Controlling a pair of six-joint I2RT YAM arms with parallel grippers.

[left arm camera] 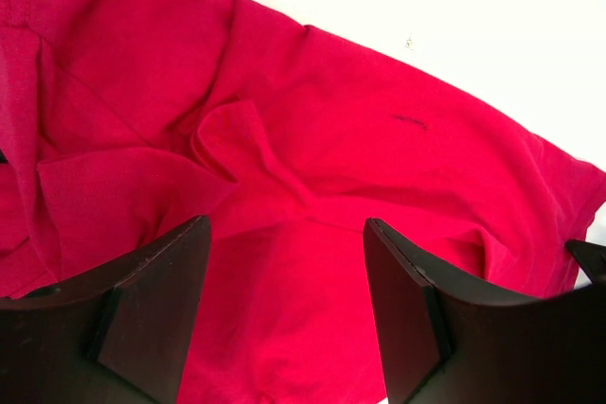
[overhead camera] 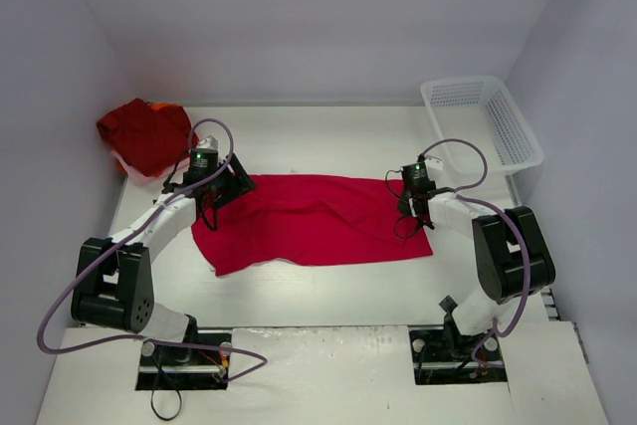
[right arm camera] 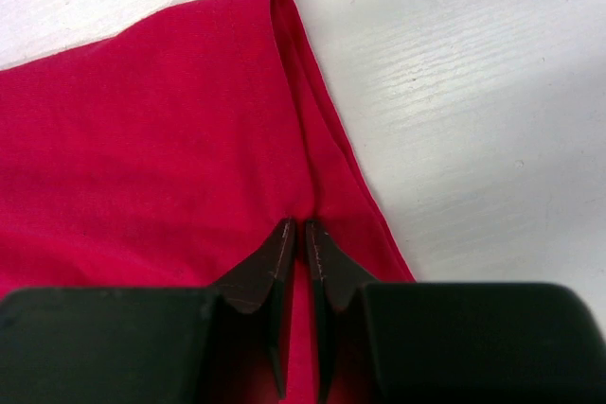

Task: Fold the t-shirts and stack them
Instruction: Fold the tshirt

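Note:
A red t-shirt (overhead camera: 314,218) lies spread across the middle of the white table, partly folded, with wrinkles at its left end. My left gripper (overhead camera: 212,196) hovers low over that left end, open, the cloth (left arm camera: 331,139) showing between its dark fingers (left arm camera: 407,309) and nothing pinched by the gripper (left arm camera: 284,224). My right gripper (overhead camera: 413,208) is at the shirt's right edge. In the right wrist view this gripper (right arm camera: 295,226) is shut on a raised ridge of the red cloth (right arm camera: 142,120) close to the hem. A second, darker red t-shirt (overhead camera: 144,134) sits bundled at the back left.
A white mesh basket (overhead camera: 483,121) stands at the back right corner. The bundled shirt rests on something pale with an orange bit showing at the table's back left edge. White walls close in the table on three sides.

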